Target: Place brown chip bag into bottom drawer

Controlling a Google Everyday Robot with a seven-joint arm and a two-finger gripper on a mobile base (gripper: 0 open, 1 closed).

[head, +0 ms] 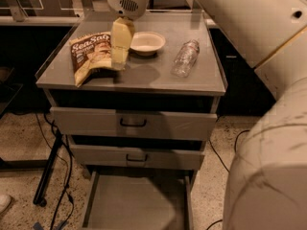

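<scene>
camera view: the grey cabinet top (144, 76) carries three things. the brown chip bag (90, 55) lies flat at the left side of the top, its white "sea salt" lettering facing up and its lower corner close to the near left edge. a pale bowl (147, 42) sits upright just to the right of the bag, toward the far side. a clear plastic bottle (185, 57) lies on its side further right, well apart from the bag.

the gripper (120, 57) hangs down from a round white wrist at the top of the picture, cream-yellow and pointing at the cabinet top. its tip overlaps the right edge of the chip bag, between the bag and the bowl. whether it touches the bag cannot be told, but the gripper is open. a dark shadow falls on the top just to its right. the big white robot arm (249, 28) fills the right side of the picture.

below the top, the top drawer (168, 124) and the middle drawer (165, 158) are pushed in, each with a dark handle. the bottom drawer (134, 207) is pulled out toward the near side, its flat grey floor and low side walls showing. black cables (61, 190) trail on the speckled floor at the left.
</scene>
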